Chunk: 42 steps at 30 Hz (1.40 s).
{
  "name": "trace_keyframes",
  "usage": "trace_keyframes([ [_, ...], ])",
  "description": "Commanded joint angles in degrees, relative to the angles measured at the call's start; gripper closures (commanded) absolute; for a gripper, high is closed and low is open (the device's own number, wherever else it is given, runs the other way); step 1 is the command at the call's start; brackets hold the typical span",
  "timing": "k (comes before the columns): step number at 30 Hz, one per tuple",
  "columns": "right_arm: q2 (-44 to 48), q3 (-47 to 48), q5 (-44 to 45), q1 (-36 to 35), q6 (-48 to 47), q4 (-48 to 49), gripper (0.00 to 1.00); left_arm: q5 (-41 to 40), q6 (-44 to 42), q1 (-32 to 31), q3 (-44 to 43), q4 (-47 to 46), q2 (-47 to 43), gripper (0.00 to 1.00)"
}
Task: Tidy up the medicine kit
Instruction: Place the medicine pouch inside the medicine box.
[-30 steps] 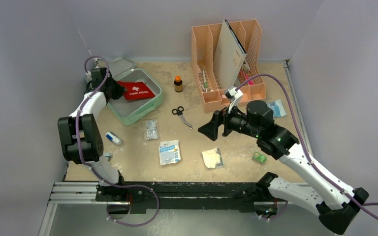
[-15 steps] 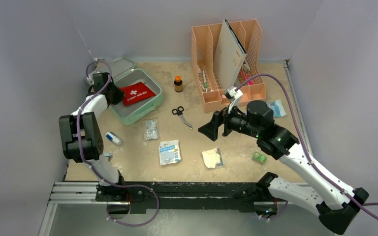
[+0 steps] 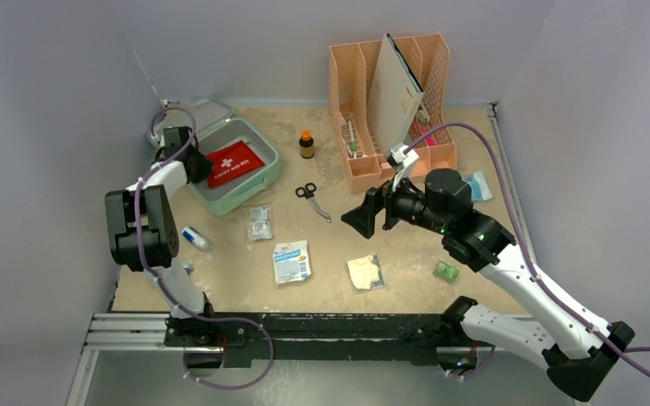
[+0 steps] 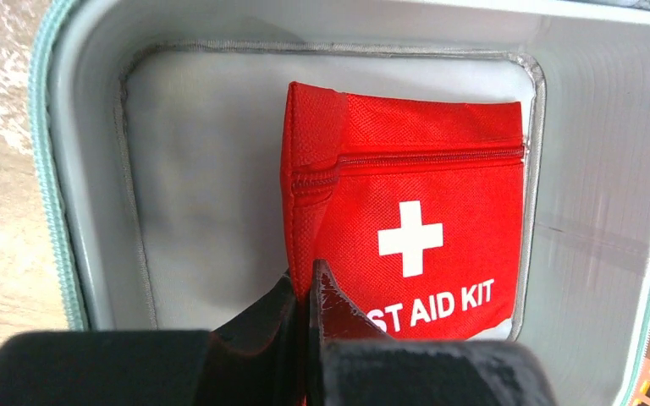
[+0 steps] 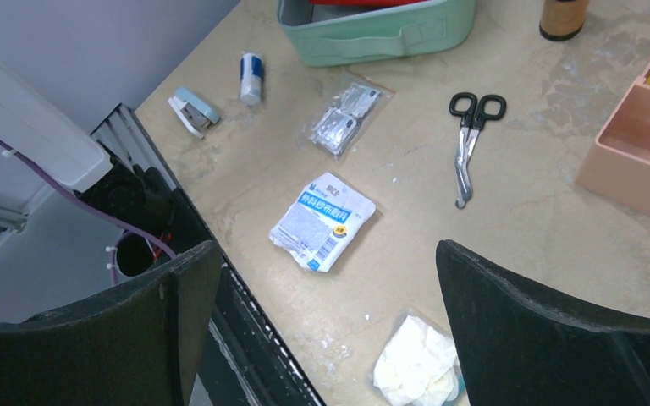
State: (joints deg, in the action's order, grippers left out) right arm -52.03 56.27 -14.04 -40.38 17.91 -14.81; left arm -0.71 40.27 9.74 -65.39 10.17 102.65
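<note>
Medicine kit (image 3: 250, 196) sits open at the tabletop's (image 3: 406, 254) far left, red pouch (image 4: 415, 211) inside.
Left claw (image 4: 309, 292) has just closed at the pouch's edge, and the pouch has shifted; right claw (image 5: 326, 245) gapes wide, empty.

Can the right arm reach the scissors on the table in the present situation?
Probably yes. The right gripper hangs open close to the scissors, which lie flat and alone on the table. Nothing stands between them, so the way looks free.

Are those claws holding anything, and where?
Left gripper shut at an edge of the red fabric first-aid pouch; whether it pinches cannot be told. Right gripper open, empty.
</note>
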Motion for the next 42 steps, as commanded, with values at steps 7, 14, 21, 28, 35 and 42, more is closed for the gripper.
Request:
trace_keyframes([
  [7,0.95,3.79,1.94,0.06,-2.23,-1.46,0.01,-3.77,-2.61,0.55,-1.68,-3.00,-0.34,1.00],
  [14,1.60,3.58,2.77,0.08,-2.30,-1.10,0.01,-2.57,-3.13,0.41,-3.09,-2.35,2.18,1.00],
  [21,0.94,4.52,2.98,0.11,-2.35,-1.76,0.01,-1.87,-1.54,-0.73,-3.42,-3.03,2.99,0.91],
  [28,1.08,5.18,3.69,0.10,-2.73,-2.22,0.01,-0.34,-0.98,-0.86,-3.62,-3.86,4.02,0.88],
  [35,0.87,5.96,3.92,0.12,-3.06,-2.64,0.01,-0.18,0.03,-0.86,-4.17,-3.85,4.77,0.87],
  [42,1.18,6.14,3.94,0.12,-2.69,-2.95,0.01,0.44,2.29,-0.86,-3.73,-5.10,5.15,1.00],
])
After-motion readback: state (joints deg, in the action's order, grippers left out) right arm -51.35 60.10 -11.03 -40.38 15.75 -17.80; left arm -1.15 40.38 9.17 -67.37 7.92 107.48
